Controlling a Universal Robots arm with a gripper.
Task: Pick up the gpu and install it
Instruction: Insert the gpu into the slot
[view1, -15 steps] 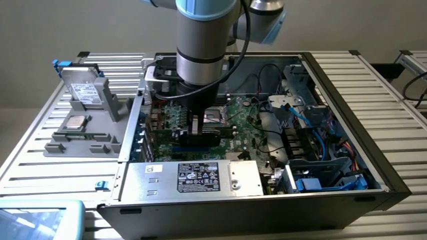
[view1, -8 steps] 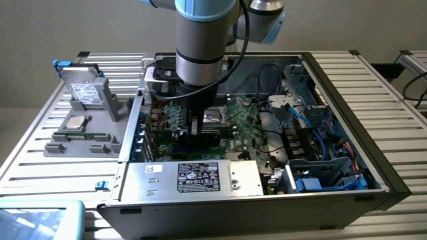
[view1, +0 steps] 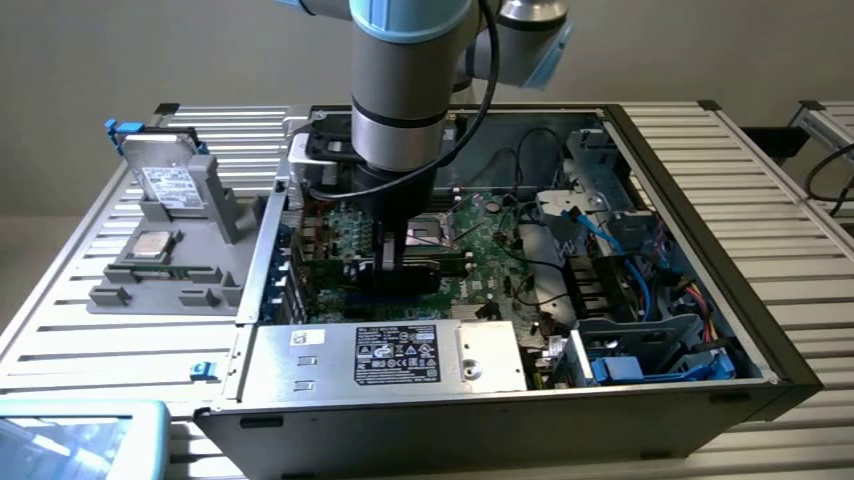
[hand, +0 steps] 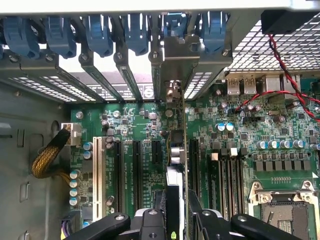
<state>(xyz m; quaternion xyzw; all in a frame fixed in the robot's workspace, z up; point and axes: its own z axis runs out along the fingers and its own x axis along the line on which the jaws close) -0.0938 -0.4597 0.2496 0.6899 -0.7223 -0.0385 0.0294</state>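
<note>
I see the case (view1: 747, 330) on the tabletop (view1: 107, 330), with the hard drive (view1: 171, 180) propped beside it at the exterior view's left. Inside, the gpu (hand: 176, 190) stands on edge between my fingers (hand: 150, 222), over the motherboard (hand: 135, 125).

A robotics lab bench; open computer case (view1: 467, 432) on slatted table (view1: 781, 170).

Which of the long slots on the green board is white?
The long white slot beside the yellow wire bundle; the other slots are black.
</note>
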